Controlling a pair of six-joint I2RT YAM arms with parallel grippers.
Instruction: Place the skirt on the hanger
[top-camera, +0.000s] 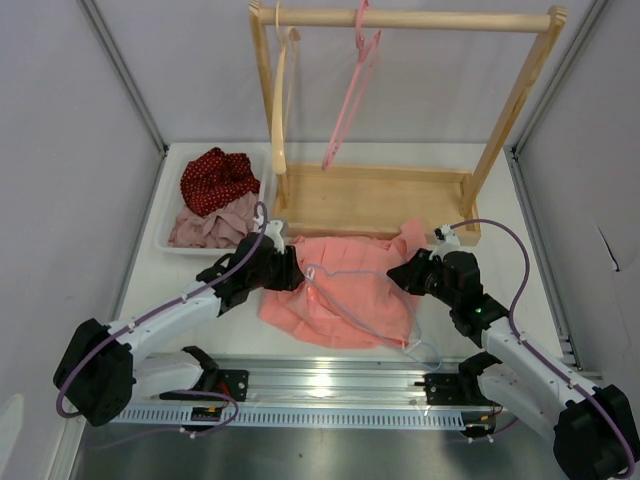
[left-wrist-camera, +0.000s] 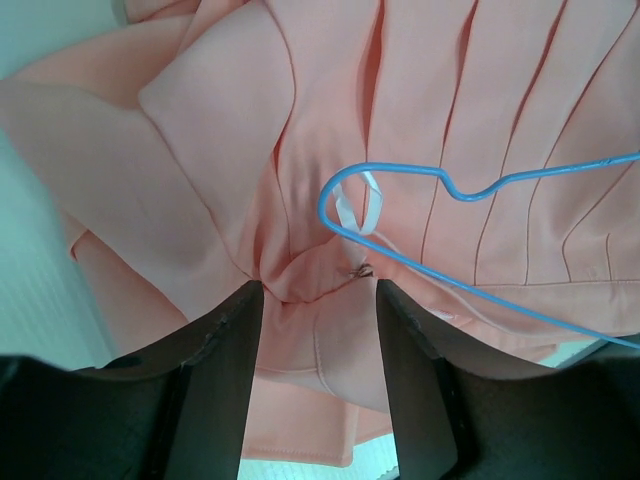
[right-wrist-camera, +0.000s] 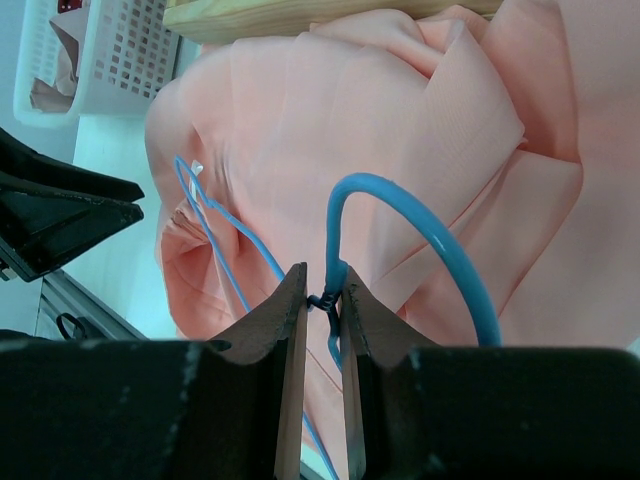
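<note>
The salmon-pink skirt (top-camera: 345, 290) lies spread on the table in front of the wooden rack. The thin pale blue hanger (top-camera: 345, 300) lies on top of it, its hook near my right gripper. My left gripper (top-camera: 290, 268) is at the skirt's left edge. In the left wrist view it (left-wrist-camera: 318, 290) is open, and its fingers straddle a bunched fold of the skirt (left-wrist-camera: 320, 340). The hanger's end (left-wrist-camera: 400, 170) passes through a white ribbon loop (left-wrist-camera: 355, 215). My right gripper (top-camera: 405, 275) is shut on the hanger's twisted neck (right-wrist-camera: 328, 298), below the hook (right-wrist-camera: 420, 215), over the skirt (right-wrist-camera: 300, 120).
A wooden rack (top-camera: 400, 195) stands behind the skirt, with a pink hanger (top-camera: 350, 90) and a wooden hanger (top-camera: 280, 100) on its rail. A white basket (top-camera: 165, 235) at the left holds a red dotted cloth (top-camera: 215, 178) and a mauve cloth (top-camera: 210, 228). A metal rail (top-camera: 330, 385) runs along the near edge.
</note>
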